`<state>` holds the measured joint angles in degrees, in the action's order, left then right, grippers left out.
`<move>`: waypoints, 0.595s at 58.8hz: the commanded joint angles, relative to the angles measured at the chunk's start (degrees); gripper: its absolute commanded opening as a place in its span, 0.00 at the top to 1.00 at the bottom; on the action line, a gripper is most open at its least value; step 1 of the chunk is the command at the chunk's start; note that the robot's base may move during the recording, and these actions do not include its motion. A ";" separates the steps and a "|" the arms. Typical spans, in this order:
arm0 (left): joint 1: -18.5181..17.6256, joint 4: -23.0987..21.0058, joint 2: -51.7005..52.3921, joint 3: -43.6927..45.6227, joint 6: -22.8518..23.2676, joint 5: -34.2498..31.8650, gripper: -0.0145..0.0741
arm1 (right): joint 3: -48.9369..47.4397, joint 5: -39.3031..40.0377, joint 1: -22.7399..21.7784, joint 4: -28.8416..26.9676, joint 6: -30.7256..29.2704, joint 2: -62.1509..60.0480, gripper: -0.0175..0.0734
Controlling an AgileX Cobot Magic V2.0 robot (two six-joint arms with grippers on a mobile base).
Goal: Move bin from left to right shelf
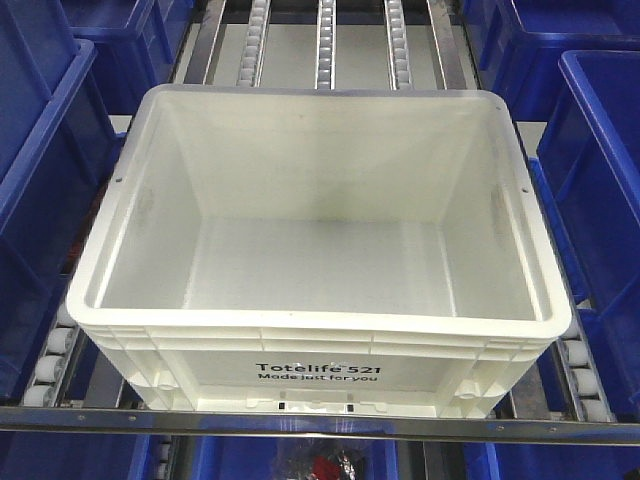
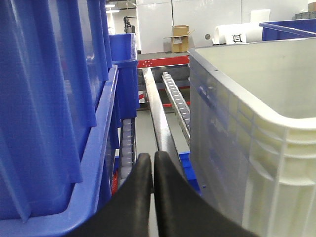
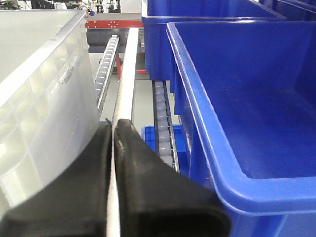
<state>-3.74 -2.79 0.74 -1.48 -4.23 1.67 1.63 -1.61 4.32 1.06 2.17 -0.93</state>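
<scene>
The white bin (image 1: 320, 325), printed "Totelife 521", stands empty and upright on a grey rack of white rollers (image 1: 50, 365), its front at the silver rail (image 1: 100, 418). Whether this rack is the left or the right shelf I cannot tell. My left gripper (image 2: 152, 160) is shut on nothing, low in the gap between the bin's left wall (image 2: 256, 148) and a blue bin (image 2: 49, 98). On the other side, my right gripper (image 3: 113, 129) is shut and empty, close beside the bin's right wall (image 3: 34, 98). Neither gripper appears in the front view.
Dark blue bins flank the white one on both sides (image 1: 40, 200) (image 1: 600, 150); one stands open just right of my right gripper (image 3: 247, 98). Roller lanes (image 1: 325, 45) run on behind the bin. More blue bins (image 1: 290, 460) show below the front rail.
</scene>
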 commanded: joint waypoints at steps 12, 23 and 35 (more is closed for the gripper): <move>0.09 -0.10 0.83 -1.12 0.42 -4.63 0.84 | 1.09 4.29 -0.41 0.59 -0.20 -0.21 0.82; 0.09 -0.10 0.83 -1.12 0.42 -4.63 0.84 | 1.09 4.29 -0.41 0.59 -0.20 -0.21 0.82; 0.09 -0.10 0.83 -1.12 0.42 -4.63 0.84 | 1.09 4.29 -0.41 0.59 -0.20 -0.21 0.82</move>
<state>-3.74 -2.79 0.74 -1.48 -4.23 1.67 1.63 -1.61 4.32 1.06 2.17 -0.93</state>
